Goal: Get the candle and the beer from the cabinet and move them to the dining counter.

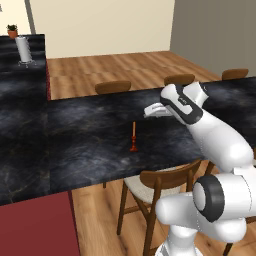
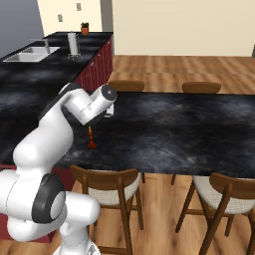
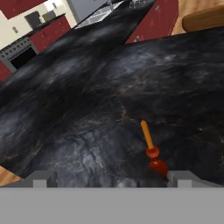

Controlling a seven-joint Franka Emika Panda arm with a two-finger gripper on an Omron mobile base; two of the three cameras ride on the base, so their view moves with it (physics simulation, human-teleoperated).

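With the candle (image 1: 133,136) upright on the dining counter (image 1: 90,135), the gripper (image 1: 152,110) hangs off to the right of it, jaws wide and empty; the beer seems next.

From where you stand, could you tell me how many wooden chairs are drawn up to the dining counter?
5: three along the far edge, left chair, middle chair, right chair; two on the near side, one beside the robot, another further right. More may be hidden.
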